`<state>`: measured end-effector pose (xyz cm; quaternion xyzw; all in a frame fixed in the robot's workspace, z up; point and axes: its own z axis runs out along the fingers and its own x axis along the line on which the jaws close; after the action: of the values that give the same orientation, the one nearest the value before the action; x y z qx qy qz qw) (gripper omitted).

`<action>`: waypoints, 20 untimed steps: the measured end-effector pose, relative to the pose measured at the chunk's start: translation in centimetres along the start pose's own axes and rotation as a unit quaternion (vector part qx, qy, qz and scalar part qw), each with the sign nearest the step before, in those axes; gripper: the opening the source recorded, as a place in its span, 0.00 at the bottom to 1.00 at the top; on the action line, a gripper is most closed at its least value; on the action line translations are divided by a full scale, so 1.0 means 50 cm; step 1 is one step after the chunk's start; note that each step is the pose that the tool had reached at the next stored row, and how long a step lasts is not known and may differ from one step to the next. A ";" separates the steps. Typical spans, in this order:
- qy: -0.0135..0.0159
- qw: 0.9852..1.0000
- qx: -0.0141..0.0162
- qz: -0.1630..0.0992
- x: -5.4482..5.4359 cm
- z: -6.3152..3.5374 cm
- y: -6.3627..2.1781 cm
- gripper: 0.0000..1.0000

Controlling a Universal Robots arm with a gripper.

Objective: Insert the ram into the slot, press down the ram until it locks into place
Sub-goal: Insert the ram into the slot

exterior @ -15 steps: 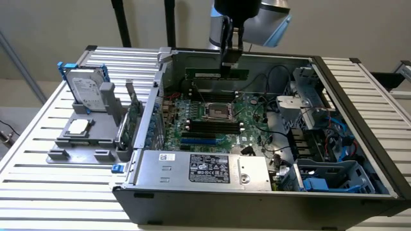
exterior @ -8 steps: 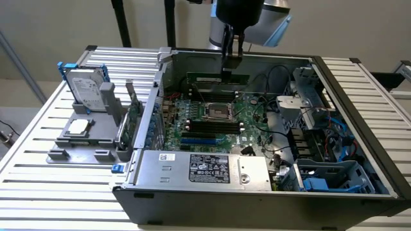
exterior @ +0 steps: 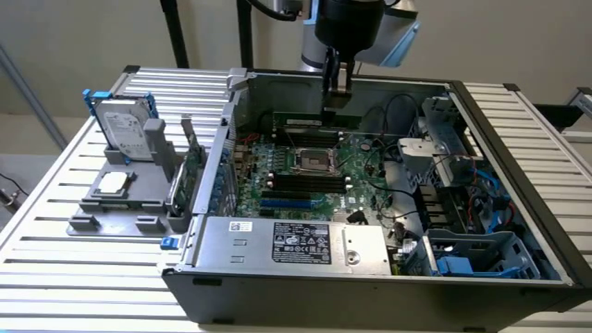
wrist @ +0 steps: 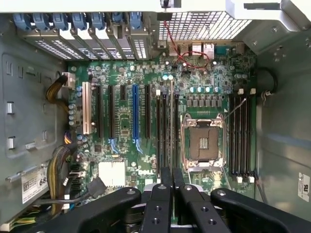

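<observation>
fingers (wrist: 165, 179) clamped on thin green ram stick (exterior: 310, 121); narrow black memory slot (wrist: 159, 131) below them — skewed entry could jam it.

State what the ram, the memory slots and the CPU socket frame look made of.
The ram: green circuit board, dull finish, dark chips. The memory slots: black matte plastic, seemingly, with pale end clips. The CPU socket frame: bare metal, judging by its silvery sheen.
</observation>
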<state>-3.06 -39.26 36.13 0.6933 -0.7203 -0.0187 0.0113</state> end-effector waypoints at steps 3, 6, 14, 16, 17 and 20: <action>0.000 1.000 0.000 0.001 0.000 0.011 -0.003 0.13; 0.000 1.000 0.000 0.001 0.000 0.022 -0.003 0.13; 0.000 1.000 0.000 0.001 0.000 0.051 -0.005 0.13; 0.000 1.000 0.000 0.001 0.000 0.058 -0.005 0.13; 0.000 1.000 0.000 0.001 0.000 0.062 -0.005 0.13; 0.000 1.000 0.000 0.001 0.001 0.073 -0.006 0.13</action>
<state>-2.93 -39.25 32.49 0.6925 -0.7211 -0.0187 0.0113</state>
